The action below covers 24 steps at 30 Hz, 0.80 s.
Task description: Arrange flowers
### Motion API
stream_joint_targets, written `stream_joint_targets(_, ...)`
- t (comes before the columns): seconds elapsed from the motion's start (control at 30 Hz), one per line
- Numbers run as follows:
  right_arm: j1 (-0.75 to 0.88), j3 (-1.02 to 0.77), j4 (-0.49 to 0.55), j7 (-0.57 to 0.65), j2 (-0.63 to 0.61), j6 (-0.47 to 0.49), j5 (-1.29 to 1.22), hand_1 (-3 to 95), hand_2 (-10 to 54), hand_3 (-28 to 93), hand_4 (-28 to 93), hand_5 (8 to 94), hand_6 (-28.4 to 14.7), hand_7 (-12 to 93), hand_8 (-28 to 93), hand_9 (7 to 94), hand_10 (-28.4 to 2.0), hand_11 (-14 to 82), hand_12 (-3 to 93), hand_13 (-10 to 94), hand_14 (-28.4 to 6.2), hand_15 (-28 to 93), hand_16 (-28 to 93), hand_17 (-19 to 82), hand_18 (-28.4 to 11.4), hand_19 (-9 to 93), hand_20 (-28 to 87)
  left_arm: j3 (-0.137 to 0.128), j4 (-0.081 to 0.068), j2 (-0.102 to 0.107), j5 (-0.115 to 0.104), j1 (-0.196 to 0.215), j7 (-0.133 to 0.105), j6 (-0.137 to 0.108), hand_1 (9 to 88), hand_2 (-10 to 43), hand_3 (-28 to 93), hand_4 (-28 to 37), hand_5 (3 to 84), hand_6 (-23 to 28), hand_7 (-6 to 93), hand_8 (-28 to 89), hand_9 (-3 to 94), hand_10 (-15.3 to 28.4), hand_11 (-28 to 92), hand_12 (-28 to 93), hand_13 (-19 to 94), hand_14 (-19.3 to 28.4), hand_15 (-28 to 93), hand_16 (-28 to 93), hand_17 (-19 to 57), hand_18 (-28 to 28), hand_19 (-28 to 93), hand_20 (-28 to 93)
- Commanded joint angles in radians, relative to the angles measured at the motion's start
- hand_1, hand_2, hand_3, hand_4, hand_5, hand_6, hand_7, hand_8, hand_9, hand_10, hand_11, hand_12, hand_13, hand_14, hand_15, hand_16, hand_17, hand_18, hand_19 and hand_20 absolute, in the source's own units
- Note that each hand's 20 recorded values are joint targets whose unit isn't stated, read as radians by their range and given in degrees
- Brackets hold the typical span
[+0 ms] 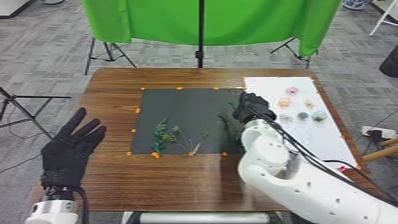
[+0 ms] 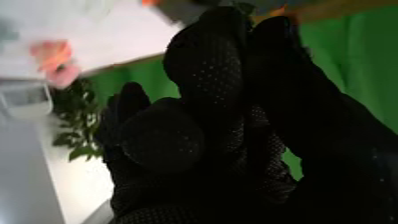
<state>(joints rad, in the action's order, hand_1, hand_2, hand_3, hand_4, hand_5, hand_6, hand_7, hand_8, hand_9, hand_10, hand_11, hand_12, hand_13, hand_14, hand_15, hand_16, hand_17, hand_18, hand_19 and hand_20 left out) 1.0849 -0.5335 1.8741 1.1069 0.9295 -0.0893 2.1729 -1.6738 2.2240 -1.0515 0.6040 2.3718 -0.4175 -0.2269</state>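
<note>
My right hand [image 1: 252, 107] is over the right edge of the dark board [image 1: 178, 102]. In the right wrist view the right hand [image 2: 209, 65] has curled fingers, with its thumb against a fingertip and a bit of green sprig [image 2: 244, 7] at the tips. That hand holds a dark green sprig [image 1: 226, 128] above the board. Farther left on the board are a leafy stem [image 1: 160, 135] and thin branching stems [image 1: 185, 141]. Several small flower heads, including an orange one [image 1: 284, 102] and a pink one [image 1: 291, 90], rest on the white sheet [image 1: 266, 86]. My left hand [image 1: 71, 152] is open above the table's left side.
Orange markers [image 1: 179, 88] line the dark board on the wooden table [image 1: 169, 180]. Behind the table stand a green cloth [image 1: 160, 22] and its pole. In the right wrist view, pink-orange flowers [image 2: 55, 62] and leafy greenery [image 2: 78, 120] appear beyond the hand.
</note>
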Motion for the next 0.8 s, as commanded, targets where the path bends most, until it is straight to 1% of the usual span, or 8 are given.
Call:
stream_joint_targets(0.03,0.082,-0.017,0.016,0.04,0.06,0.034,-0.032,55.1,-9.5,73,-28,92.7,-2.6,19,11,91.8,-12.2,42.7,22.8,83,-8.6,76,21,38,-25.1,93,35,-0.009,0.001,-0.016,0.008,0.009,0.021,-0.002,20.5,7.1,81,-28.3,34.7,7.4,10.2,-10,34.4,20.7,22,9,23,28.4,51,-12,-10.5,28.3,54,-3)
stream_joint_targets(0.23,0.128,-0.037,0.026,0.06,0.072,0.076,-0.048,53.7,-9.5,73,-27,92.8,-2.6,19,11,91.7,-12.4,43.8,21.9,83,-8.9,76,21,39,-25.7,93,36,-0.012,0.0,-0.024,0.016,0.008,0.03,0.003,20.4,7.1,81,-28.3,34.8,7.4,10.2,-10,34.4,20.7,22,9,23,28.4,51,-13,-10.5,28.1,54,-3)
stream_joint_targets(0.33,0.134,-0.026,0.026,0.059,0.067,0.056,-0.042,52.5,-9.5,73,-27,92.7,-2.8,19,11,91.5,-12.4,44.8,21.9,83,-8.9,76,21,39,-25.9,93,36,-0.012,-0.001,-0.028,0.019,0.007,0.033,0.009,20.5,7.1,81,-28.3,34.8,7.4,10.2,-10,34.4,20.6,22,9,23,28.4,51,-12,-10.5,28.1,54,-2)
stream_joint_targets(0.43,0.136,-0.012,0.031,0.052,0.057,0.06,-0.013,52.6,-9.5,71,-27,92.2,-2.6,19,11,90.6,-12.4,45.8,22.1,83,-9.0,76,21,39,-25.7,93,36,-0.011,-0.001,-0.027,0.02,0.01,0.033,0.008,20.6,7.1,81,-28.3,34.7,7.4,10.2,-10,34.4,20.8,22,9,23,28.4,51,-12,-10.5,28.0,54,-2)
stream_joint_targets(0.47,0.134,-0.009,0.032,0.05,0.056,0.063,-0.004,52.4,-9.5,71,-27,91.9,-2.4,20,11,90.2,-12.4,46.1,22.1,82,-9.1,76,21,38,-25.7,93,36,-0.009,0.0,-0.023,0.018,0.012,0.025,0.005,20.7,7.0,81,-28.3,34.7,7.4,10.2,-10,34.4,20.8,22,9,23,28.4,51,-12,-10.5,27.9,54,-2)
stream_joint_targets(0.53,0.135,-0.002,0.034,0.045,0.048,0.078,0.024,51.2,-9.5,69,-27,91.7,-2.3,20,10,89.7,-12.3,46.4,21.9,82,-9.2,76,21,38,-25.6,93,36,-0.011,0.0,-0.026,0.021,0.012,0.031,0.009,20.6,7.0,82,-28.3,34.8,7.4,10.2,-10,34.4,20.9,22,9,23,28.4,51,-12,-10.5,27.9,54,-2)
stream_joint_targets(0.67,0.146,-0.008,0.05,0.036,0.039,0.107,0.027,47.2,-9.5,68,-28,90.9,-1.9,20,9,89.0,-12.5,46.8,21.6,81,-9.6,77,21,37,-25.9,93,35,-0.003,0.002,-0.003,0.005,0.026,0.005,-0.003,21.0,7.1,82,-28.2,34.8,7.4,10.2,-10,34.5,20.8,22,9,23,28.4,51,-12,-10.5,27.9,54,-2)
stream_joint_targets(0.8,0.141,0.009,0.054,0.04,0.019,0.114,0.079,42.3,-9.5,70,-28,90.7,-1.3,20,5,88.7,-12.5,47.1,21.3,81,-9.9,77,21,37,-26.2,93,35,0.004,0.0,-0.002,0.002,0.027,0.0,-0.002,21.3,7.2,82,-28.3,34.8,7.4,10.3,-10,34.5,20.8,22,9,23,28.4,51,-12,-10.5,27.9,54,-2)
